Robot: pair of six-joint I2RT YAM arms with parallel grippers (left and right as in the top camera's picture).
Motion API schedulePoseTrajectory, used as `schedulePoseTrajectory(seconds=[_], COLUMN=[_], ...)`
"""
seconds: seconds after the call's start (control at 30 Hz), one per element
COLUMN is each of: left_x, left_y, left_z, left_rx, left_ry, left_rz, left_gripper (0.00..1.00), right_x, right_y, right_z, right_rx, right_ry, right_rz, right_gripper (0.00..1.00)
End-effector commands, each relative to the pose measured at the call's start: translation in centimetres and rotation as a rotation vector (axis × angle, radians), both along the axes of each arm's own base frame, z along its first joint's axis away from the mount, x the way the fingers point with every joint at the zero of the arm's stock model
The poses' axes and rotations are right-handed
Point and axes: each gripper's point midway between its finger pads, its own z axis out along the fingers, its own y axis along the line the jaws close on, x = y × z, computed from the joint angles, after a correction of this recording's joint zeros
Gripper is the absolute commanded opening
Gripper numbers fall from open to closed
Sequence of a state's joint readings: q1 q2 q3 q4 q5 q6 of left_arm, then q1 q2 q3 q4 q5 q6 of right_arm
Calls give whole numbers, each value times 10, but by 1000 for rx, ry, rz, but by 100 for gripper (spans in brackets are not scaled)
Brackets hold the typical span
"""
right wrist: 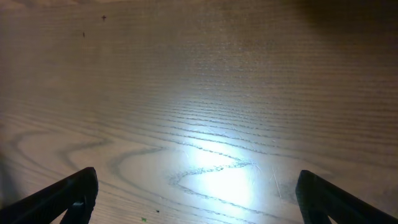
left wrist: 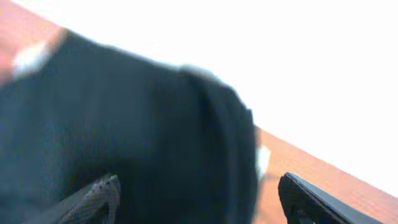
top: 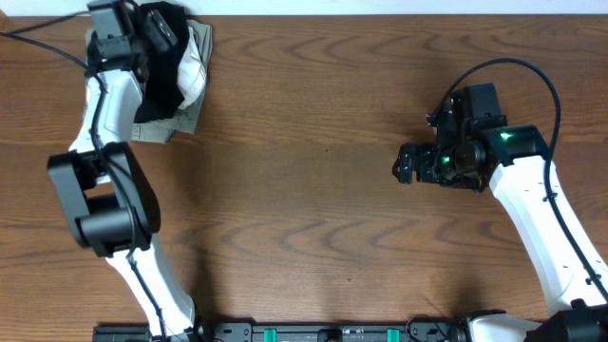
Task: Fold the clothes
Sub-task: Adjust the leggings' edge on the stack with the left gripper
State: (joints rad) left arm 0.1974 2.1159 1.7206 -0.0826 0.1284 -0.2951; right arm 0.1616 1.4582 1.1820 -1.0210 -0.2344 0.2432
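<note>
The black pants (top: 157,90) lie folded on a pile of garments (top: 185,122) at the table's (top: 313,190) far left corner, so the task looks almost done. The left gripper (left wrist: 196,198) hangs spread over them, and the right gripper (right wrist: 199,193) is spread and holds nothing.

Soft matt blk cloth pants (left wrist: 124,124); glossy wood-grain table (right wrist: 199,93)

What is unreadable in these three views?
- Black garment: left wrist view is blurred, folds unreadable.
- Stack of clothes: overhead, left arm covers most of it.
- Left hand: blur hides whether it touches the garment.
- Beyond the table edge: left wrist view, overexposed white.
</note>
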Motion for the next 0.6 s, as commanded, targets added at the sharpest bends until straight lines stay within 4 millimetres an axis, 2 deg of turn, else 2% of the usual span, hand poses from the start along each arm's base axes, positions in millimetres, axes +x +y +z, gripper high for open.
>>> schedulePoseTrajectory(seconds=[0.0, 0.1, 0.17, 0.27, 0.43, 0.57], left_x=[-8, -9, -9, -7, -1, 3], left_y=[1, 0, 0, 4, 23, 39], left_z=[84, 101, 99, 85, 44, -8], left_rx=[94, 244, 393, 565, 584, 557], left_ry=[-157, -185, -161, -106, -17, 64], left_rz=[-33, -101, -176, -254, -227, -227], left_gripper=[83, 83, 83, 84, 88, 89], right_x=[-1, -1, -1, -1, 3, 2], right_y=[3, 3, 3, 3, 3, 3], right_z=[0, 0, 0, 0, 1, 0], right_rx=[-6, -6, -6, -6, -4, -4], right_ry=[-4, -4, -4, -5, -19, -15], right_rz=[25, 25, 25, 25, 25, 25], right_gripper=[99, 99, 99, 99, 99, 99])
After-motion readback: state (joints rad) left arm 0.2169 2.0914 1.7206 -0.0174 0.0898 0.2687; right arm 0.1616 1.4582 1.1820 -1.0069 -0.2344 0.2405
